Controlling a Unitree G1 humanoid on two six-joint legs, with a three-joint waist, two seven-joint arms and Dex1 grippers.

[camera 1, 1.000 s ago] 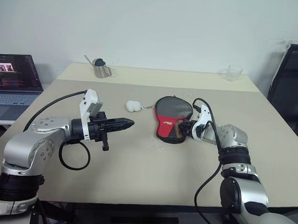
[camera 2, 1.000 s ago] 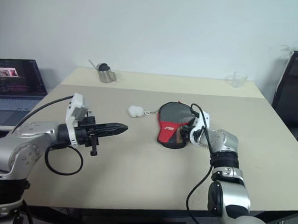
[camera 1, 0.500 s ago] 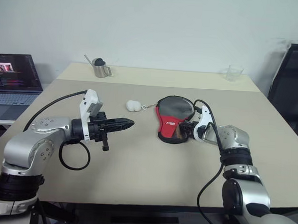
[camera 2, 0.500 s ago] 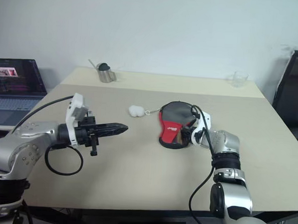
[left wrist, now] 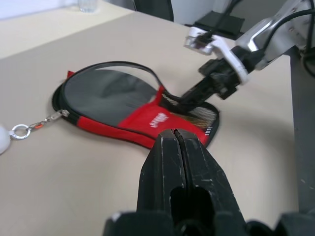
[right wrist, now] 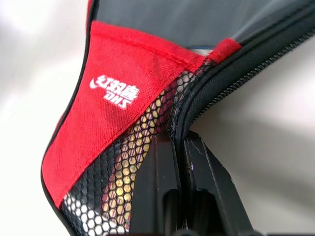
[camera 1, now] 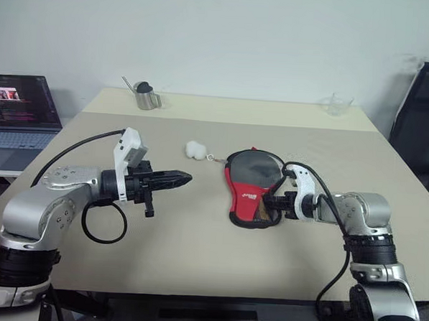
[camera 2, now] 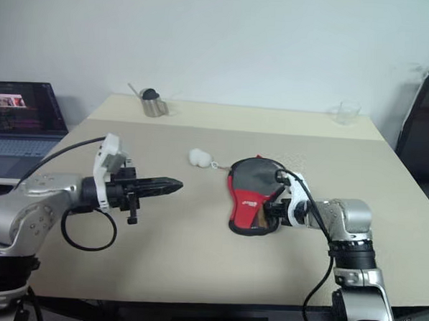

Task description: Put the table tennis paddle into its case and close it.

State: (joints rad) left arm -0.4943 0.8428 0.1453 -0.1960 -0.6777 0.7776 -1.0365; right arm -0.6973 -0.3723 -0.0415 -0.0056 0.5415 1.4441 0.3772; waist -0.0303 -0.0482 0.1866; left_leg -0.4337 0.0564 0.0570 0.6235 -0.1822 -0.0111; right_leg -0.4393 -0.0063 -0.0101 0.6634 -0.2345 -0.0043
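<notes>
Meanwhile the right pincer (camera 2: 272,209) is clamped shut on the zipper edge of the case (camera 2: 252,195) lying on the counter (camera 2: 195,253), while the left pincer (camera 2: 171,185), also closed and empty, hangs well apart.

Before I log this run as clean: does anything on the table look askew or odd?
Only the case: its upper flap stands lifted off the table along the zipper edge, where the right gripper pinches it. Nothing looks spilled or damaged.
</notes>
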